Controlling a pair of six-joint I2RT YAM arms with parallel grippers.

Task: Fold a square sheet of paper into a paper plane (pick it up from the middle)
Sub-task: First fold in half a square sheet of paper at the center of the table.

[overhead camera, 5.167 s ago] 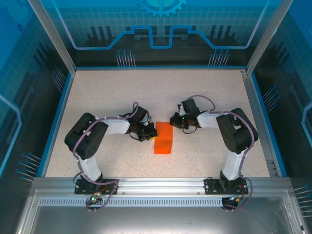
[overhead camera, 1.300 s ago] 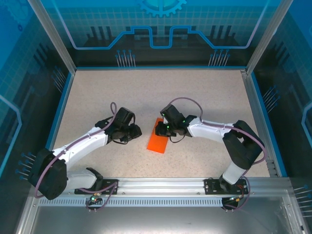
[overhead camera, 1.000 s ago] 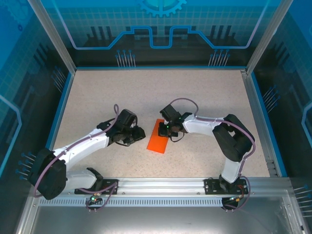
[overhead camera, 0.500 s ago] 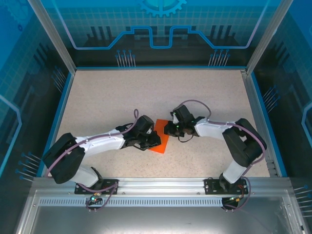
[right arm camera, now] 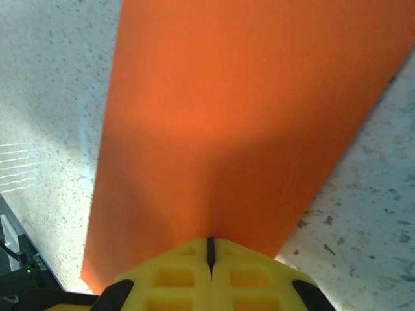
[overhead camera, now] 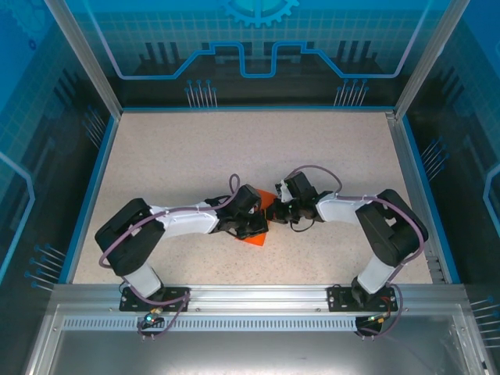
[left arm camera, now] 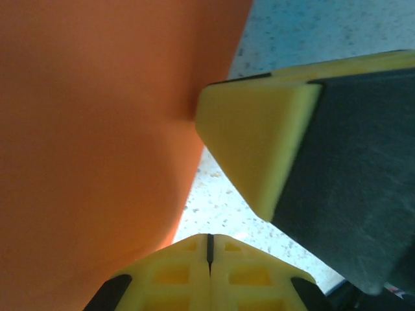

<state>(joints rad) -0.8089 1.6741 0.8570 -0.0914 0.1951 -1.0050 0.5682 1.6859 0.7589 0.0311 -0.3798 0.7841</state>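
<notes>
The left hand (left arm camera: 209, 241) is clenched: its 2 yellow fingertips (left arm camera: 175, 275) press flat together with only a thin seam between them and nothing caught in it. The tips sit at the edge of the square sheet of paper (left arm camera: 91, 129), whose orange face fills the left of this wrist view. I cannot tell whether they bear down on it. Just beyond, a yellow-padded, black-backed finger (left arm camera: 259, 129) of the other arm touches the same paper edge with its corner.

The right hand (right arm camera: 209, 245) is clenched too, and the paper runs broad-face right up under its tips (beneath them, not between them). From there the sheet stretches away as a long folded band with straight edges, with speckled surface on both sides.

From above, the 2 hands meet nose to nose over the paper, a little nearer than the middle of the beige surface (overhead camera: 172, 156). Orange corners peek out beside them. The left arm (overhead camera: 187, 221) and right arm (overhead camera: 344, 209) both reach inward. A pale gear emblem (overhead camera: 259, 9) marks the back panel.
</notes>
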